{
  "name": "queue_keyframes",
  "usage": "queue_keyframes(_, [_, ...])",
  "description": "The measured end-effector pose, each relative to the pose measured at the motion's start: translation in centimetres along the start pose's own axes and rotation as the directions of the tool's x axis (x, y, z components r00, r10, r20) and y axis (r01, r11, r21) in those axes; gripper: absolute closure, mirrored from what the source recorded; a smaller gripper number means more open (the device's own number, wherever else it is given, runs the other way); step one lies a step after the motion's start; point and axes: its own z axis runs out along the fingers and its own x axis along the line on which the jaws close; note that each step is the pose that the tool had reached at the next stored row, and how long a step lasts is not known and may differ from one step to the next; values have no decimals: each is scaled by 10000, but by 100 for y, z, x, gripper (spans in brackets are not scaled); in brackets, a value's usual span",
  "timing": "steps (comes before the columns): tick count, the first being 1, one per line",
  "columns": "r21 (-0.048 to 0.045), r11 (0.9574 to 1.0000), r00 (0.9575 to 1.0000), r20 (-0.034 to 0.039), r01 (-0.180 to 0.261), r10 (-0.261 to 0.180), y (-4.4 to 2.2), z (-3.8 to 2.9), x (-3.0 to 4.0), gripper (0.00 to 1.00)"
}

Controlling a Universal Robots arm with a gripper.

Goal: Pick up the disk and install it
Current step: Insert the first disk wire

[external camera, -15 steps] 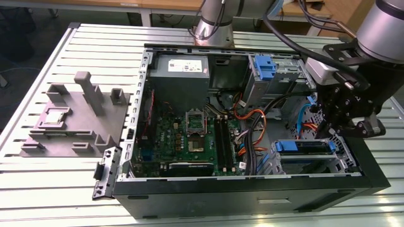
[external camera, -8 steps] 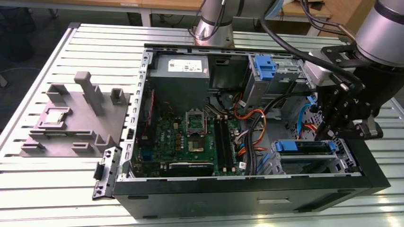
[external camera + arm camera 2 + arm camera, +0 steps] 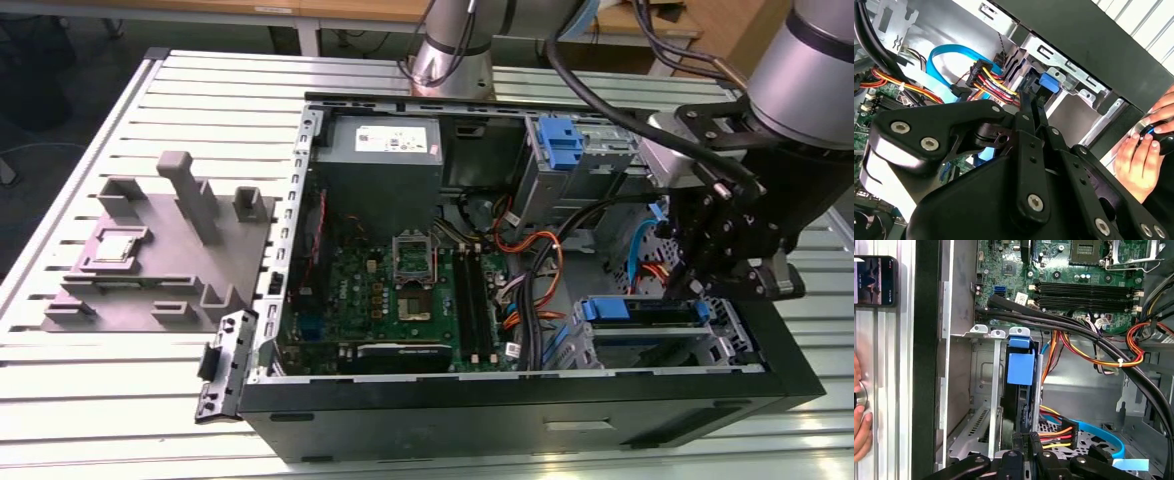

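An open black desktop computer case [image 3: 534,420] lies on its side on the slatted pale metal desk [image 3: 120,390], and everything else can be placed against it. The robot's black pincer [image 3: 714,262] reaches into the case at the corner drive bay, on the exterior view's right, just above the bay's silver sheet-metal cage [image 3: 727,330]. The disk, a flat hard drive in a blue plastic frame [image 3: 643,311], sits inside that cage; in the first wrist view its blue frame tab [image 3: 1020,367] stands between the cage rails, with the drive's dark edge running down toward the pincer [image 3: 1026,447]. In both wrist views the black fingers [image 3: 1029,107] lie close together with the tips at the blue frame [image 3: 1049,82]; they seem to pinch its edge, though the contact itself is hard to make out. Deeper in the case lie the green motherboard [image 3: 400,290] and the grey boxy power supply [image 3: 383,140]. Outside the case wall, a person's hand [image 3: 1141,150] rests on the desk, and a dark smartphone [image 3: 876,281] lies nearby.
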Motion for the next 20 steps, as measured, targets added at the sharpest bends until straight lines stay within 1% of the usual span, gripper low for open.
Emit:
queue_keyframes(4, [3,10000,10000,-9,-91,91,7,19,2,84])
queue_keyframes(7, [-16,9990,9990,-41,-441,441,9,34,1,84])
queue_keyframes(8, [-19,9988,9988,-47,-497,497,9,36,1,84])
queue_keyframes(13, [-19,9987,9986,-47,-518,518,9,41,0,84])
queue_keyframes(16, [22,9986,9986,-44,-520,520,9,44,-1,84])
queue_keyframes(20, [114,9985,9986,-44,-526,527,14,46,-2,84])
